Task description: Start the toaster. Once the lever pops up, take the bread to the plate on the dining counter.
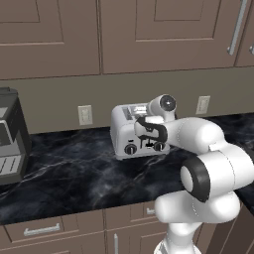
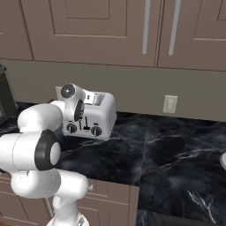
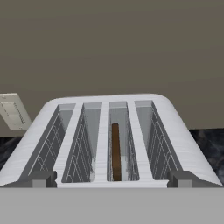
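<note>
The silver-grey toaster point(image 1: 124, 126) point(image 2: 100, 115) stands at the back of the black marble worktop point(image 1: 74, 171), against the wall. From the hand view I look down into the slots of the toaster point(image 3: 100, 131). The bread point(image 3: 115, 151), a thin dark brown slice, stands on edge in the third slot from the left. My gripper point(image 3: 112, 179) hovers just above the toaster's near edge, open, its fingertips point(image 3: 43, 178) wide apart with nothing between them. In both base views my arm covers part of the toaster's front. The plate and the dining counter are out of view.
A dark grey boxy appliance point(image 1: 10, 134) point(image 2: 3, 95) sits at the worktop's left end. Wall outlets point(image 1: 85, 115) point(image 2: 170, 104) flank the toaster. Upper cabinets point(image 1: 149, 34) hang overhead. A pale sliver point(image 2: 224, 161) shows at the right edge; I cannot tell what it is.
</note>
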